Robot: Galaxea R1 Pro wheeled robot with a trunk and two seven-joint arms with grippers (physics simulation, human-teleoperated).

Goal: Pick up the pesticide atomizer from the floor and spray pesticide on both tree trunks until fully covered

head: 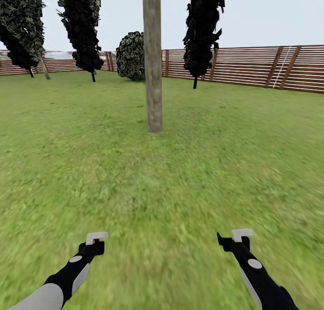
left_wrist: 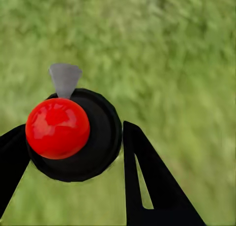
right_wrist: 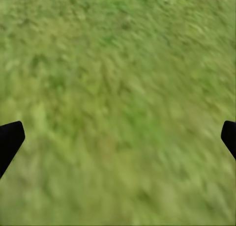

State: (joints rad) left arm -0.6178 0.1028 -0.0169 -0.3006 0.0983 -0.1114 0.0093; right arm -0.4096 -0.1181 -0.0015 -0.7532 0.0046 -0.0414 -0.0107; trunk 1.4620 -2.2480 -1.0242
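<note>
Left gripper (left_wrist: 69, 147) clenched around pesticide atomizer (left_wrist: 73, 135); right gripper (right_wrist: 118, 137) spread wide, holding nothing.

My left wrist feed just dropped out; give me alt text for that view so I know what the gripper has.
The pesticide atomizer, seen from above as a black round body with a red spot and grey nozzle, sits between the left gripper fingers, apparently clamped. Behind it is blurred green grass.

Tree trunk (head: 153, 62) ahead, fence (head: 252, 67) behind
</note>
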